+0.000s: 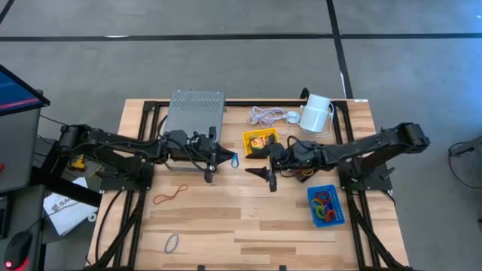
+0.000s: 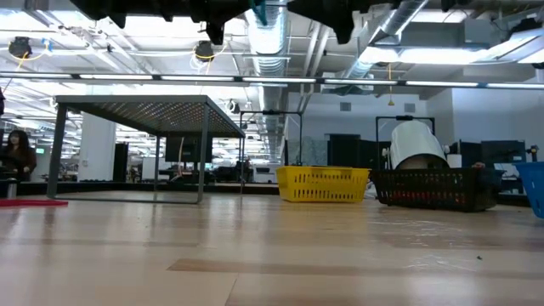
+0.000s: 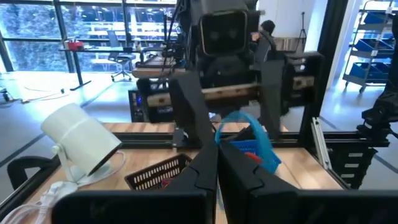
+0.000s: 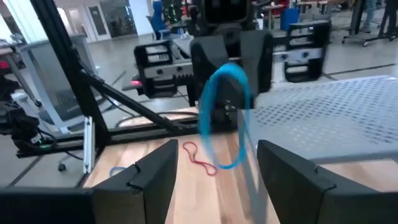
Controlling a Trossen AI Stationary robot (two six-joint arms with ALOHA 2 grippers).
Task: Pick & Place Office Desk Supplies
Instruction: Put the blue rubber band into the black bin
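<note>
- The left claw is pressed together on a blue rubber band, pinching one end of the loop; the rest hangs free from its tips above the table, as the right wrist view shows.
- The right claw faces the left one across the middle of the table, its fingers partly open with nothing between them; the blue band hangs just ahead of it.
- A yellow tray sits just behind the right claw, with a black mesh tray near it under that arm.
- A blue tray with several coloured bands in it lies to the right claw's outer side, nearer the front edge.
- A red rubber band lies flat on the wood in front of the left claw; a grey rubber band lies farther toward the front edge.
- Behind the left claw lies a grey perforated panel.
- A white cylinder and a coiled white cord lie at the far edge, behind the right claw.
</note>
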